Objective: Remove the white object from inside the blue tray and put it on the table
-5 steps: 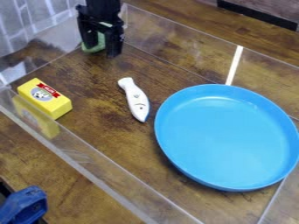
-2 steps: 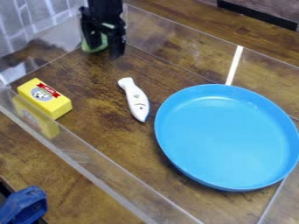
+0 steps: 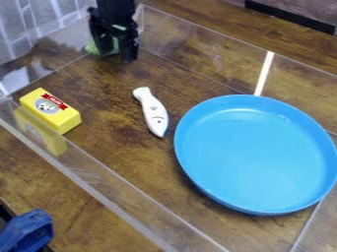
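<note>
The white object (image 3: 150, 110), a small tapered fish-like toy with dark eye marks at its near end, lies flat on the table (image 3: 118, 167) just left of the blue tray (image 3: 255, 154). Nothing lies inside the round tray. My gripper (image 3: 112, 45) stands at the far left of the table, well away from the toy. Its jaws are open and point down, with a green thing showing between and behind the fingers; the fingers do not close on it.
A yellow box (image 3: 47, 109) with a printed face sits near the left edge. A pale stick (image 3: 265, 73) lies beyond the tray. Glossy transparent walls stand around the wood. Something blue (image 3: 24, 234) shows at the bottom left corner.
The gripper has drifted slightly up and back at the far left. The white object, tray and box have not moved.
</note>
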You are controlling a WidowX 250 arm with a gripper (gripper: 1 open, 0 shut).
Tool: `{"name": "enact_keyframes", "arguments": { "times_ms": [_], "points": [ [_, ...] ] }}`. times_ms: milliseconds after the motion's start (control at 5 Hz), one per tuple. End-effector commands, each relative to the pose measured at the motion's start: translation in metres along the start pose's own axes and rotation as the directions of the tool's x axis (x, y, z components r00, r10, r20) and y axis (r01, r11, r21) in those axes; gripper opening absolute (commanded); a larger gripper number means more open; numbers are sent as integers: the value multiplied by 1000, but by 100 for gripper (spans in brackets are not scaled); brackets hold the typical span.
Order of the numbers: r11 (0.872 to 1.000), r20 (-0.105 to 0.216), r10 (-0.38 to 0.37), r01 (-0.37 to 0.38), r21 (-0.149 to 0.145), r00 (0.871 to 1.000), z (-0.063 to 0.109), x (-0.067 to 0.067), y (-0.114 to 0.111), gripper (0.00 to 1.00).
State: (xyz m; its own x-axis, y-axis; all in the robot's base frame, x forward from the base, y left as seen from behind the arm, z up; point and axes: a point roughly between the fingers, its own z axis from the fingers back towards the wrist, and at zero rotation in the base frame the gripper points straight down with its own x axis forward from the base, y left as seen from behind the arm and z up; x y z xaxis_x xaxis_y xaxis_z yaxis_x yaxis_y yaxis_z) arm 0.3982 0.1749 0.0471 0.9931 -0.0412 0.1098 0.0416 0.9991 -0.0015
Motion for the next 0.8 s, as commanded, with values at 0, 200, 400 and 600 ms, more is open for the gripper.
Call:
{"name": "enact_keyframes", "arguments": {
  "times_ms": [0,200,400,600],
  "points": [
    [1000,67,10,-12,23,998,24,9,14,100],
    [1000,74,9,-10,15,997,25,10,16,100],
    [1000,79,10,-11,17,997,28,12,18,100],
    [1000,80,11,-12,14,997,31,11,20,100]
  ]
}}
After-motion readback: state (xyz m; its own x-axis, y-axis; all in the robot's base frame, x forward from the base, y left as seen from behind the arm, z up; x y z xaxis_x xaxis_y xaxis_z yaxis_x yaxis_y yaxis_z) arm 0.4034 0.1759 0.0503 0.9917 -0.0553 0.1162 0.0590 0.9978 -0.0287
